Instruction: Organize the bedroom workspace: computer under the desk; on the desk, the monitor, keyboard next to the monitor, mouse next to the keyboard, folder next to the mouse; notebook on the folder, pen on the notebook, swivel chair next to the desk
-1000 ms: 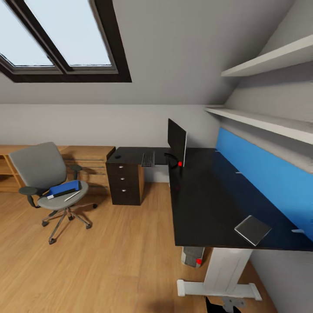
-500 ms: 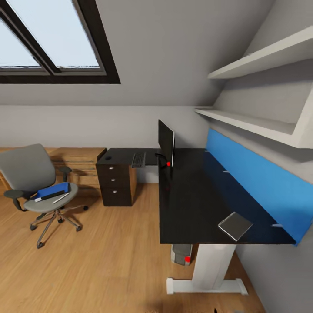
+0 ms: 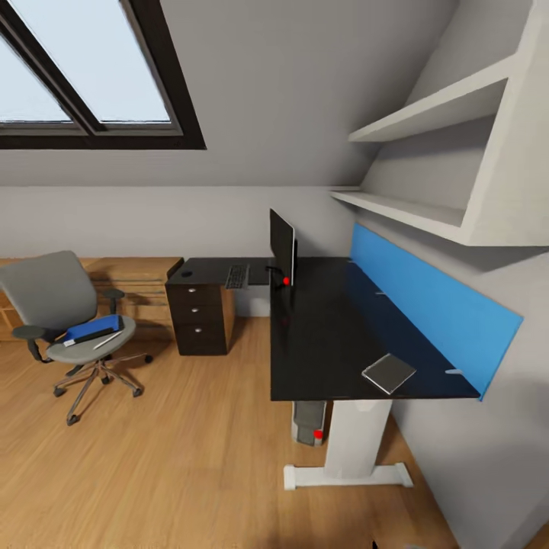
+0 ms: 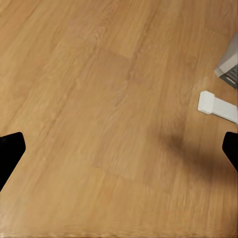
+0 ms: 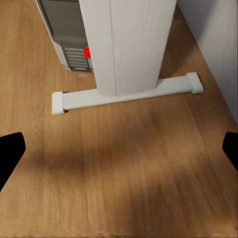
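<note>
Attic bedroom, wooden floor: flat bright blue folder (image 3: 93,328) beside thin silver-white pen (image 3: 107,340) on grey padded swivel chair (image 3: 62,311) seat, well apart from glossy black desk (image 3: 335,335) with small black notebook; folder likely light, stiff, slippery, best pinched at an overhanging edge; both grippers' fingers spread wide, empty.

The long glossy black counter (image 3: 335,335) runs in an L, its drawer unit with round silver knobs under the far leg. The monitor (image 3: 282,245) stands upright at the inner corner, seen almost edge-on, a red light low at its foot. The keyboard (image 3: 236,276) lies flat just beside it, the small black mouse (image 3: 187,273) further along.

Well apart on the wooden floor, the grey swivel chair (image 3: 65,320) carries the blue folder (image 3: 91,330), the pale pen (image 3: 107,341) alongside on the seat; the black notebook lies on the near end of the counter.

The grey computer (image 3: 307,423) stands under the counter by its white leg; in the right wrist view it (image 5: 67,32) lies ahead of the spread right claw (image 5: 119,148).
</note>
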You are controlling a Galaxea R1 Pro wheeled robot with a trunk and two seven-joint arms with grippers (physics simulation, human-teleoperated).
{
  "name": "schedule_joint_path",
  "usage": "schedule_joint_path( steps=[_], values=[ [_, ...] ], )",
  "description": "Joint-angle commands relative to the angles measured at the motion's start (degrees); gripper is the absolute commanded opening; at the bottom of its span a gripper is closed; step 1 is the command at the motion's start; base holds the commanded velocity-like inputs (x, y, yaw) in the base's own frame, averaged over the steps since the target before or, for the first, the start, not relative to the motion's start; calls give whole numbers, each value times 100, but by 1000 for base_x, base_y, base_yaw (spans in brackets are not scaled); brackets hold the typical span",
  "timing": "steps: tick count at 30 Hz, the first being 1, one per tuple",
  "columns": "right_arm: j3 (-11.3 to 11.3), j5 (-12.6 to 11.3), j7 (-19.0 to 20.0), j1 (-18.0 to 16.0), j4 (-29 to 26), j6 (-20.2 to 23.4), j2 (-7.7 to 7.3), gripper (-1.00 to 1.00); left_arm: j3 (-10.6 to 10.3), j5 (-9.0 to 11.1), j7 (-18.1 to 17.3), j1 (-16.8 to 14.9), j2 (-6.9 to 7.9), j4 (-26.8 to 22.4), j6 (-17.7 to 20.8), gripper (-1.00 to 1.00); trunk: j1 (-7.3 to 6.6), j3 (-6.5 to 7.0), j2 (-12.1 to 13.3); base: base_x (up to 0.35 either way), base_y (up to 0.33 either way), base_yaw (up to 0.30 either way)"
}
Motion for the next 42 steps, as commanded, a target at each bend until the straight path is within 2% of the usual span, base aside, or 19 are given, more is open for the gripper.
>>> schedule_joint_path(
  steps=[1,11,14,18,19,29,30,36,41,42],
  values=[
    [-19,-26,27,-6,10,-24,-1,100,-41,61,-33,-5,1,8,-15,100,-3,-7,-5,-284,-157,-1],
    [-26,-60,-3,-12,-57,123,-11,100,-36,76,-19,-5,13,8,-14,100,-3,-7,-5,-44,-199,0],
    [-31,-74,-9,-20,-186,423,-41,100,-34,77,-17,-5,16,8,-17,100,-3,-7,-5,-6,-45,0],
    [-41,-82,-14,-27,-621,1139,-118,100,-33,78,-13,-5,17,8,-21,100,-3,-7,-5,-3,-21,0],
    [-51,-84,-17,-29,-960,1575,-159,100,-32,78,-10,-5,18,8,-22,100,-3,-7,-5,-1,-9,0],
    [-90,-88,-337,-32,-3125,3920,-344,100,-32,80,-12,-5,19,8,-24,100,-3,-7,-5,0,-3,0],
    [-109,-88,-450,-32,-3584,4284,-367,100,-32,79,-13,-5,19,8,-24,100,-3,-7,-5,0,0,0],
    [-319,-88,-929,-33,-4935,5277,-398,100,-37,79,-14,-5,19,5,-24,100,-3,-7,-5,68,0,0],
    [-403,-91,-1081,-33,-5817,5805,-404,100,-40,79,-14,-5,17,6,-18,100,-3,-7,-5,207,0,0],
    [-417,-91,-1101,-33,-6220,5907,-403,100,-40,79,-15,-5,13,6,-14,100,-3,-7,-5,258,0,0]
  ],
)
